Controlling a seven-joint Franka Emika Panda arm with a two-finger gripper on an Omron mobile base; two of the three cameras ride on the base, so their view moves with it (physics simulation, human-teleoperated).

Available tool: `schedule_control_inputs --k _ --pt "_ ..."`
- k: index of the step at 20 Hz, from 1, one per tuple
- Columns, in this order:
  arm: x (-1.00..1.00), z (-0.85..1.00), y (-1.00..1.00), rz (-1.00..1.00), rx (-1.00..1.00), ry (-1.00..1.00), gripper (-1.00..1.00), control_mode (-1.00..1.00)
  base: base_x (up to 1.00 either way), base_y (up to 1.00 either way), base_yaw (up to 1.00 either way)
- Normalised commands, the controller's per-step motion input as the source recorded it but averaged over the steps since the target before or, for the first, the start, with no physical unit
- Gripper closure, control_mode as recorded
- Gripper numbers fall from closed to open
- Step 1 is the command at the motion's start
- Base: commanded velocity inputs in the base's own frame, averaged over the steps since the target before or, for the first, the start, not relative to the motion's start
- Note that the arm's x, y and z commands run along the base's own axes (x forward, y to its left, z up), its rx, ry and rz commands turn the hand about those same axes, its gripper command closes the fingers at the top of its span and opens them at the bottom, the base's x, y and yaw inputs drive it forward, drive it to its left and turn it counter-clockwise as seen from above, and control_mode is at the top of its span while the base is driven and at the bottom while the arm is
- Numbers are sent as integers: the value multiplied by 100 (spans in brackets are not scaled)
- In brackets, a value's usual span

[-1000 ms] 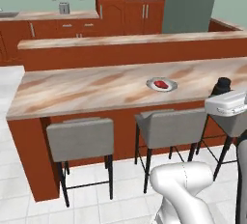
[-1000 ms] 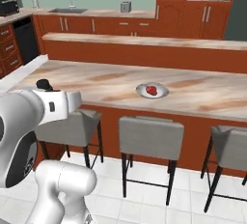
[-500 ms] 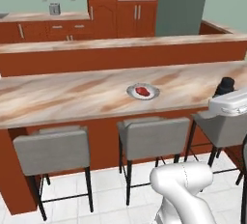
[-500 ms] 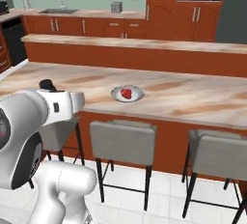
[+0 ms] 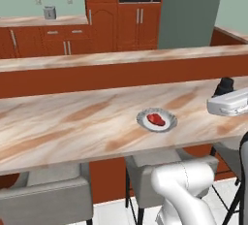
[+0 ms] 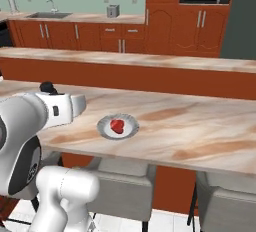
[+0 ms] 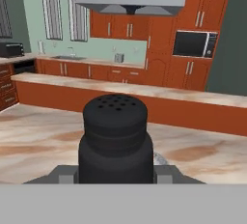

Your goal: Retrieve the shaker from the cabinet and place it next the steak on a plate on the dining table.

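Held upright, apparently clamped in the gripper [image 7: 116, 178], though its fingers are hidden, the black shaker [image 7: 116, 141] rides above the dining table [image 5: 72, 127]; the steak [image 5: 156, 119] waits on its scalloped plate [image 5: 167, 125] to the shaker's right in the hand view.

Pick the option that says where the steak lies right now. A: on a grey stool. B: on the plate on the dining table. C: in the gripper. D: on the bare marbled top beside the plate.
B: the red steak lies in the middle of the silvery plate, which sits on the marbled dining table; both base views agree.
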Motion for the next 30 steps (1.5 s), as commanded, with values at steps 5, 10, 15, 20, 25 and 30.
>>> schedule_control_inputs --k 5,10,15,20,25,30 --pt "0 0 0 0 0 0 100 100 91 -36 0" --pt "0 0 0 0 0 0 100 100 69 -31 13" --pt "0 0 0 0 0 0 100 100 70 -20 1" --pt "48 0 -35 1 3 3 100 -100 35 -15 0" --pt "62 -17 -58 13 1 2 100 -100 0 0 0" --pt "33 -24 -49 31 0 -1 100 -100 0 0 0"
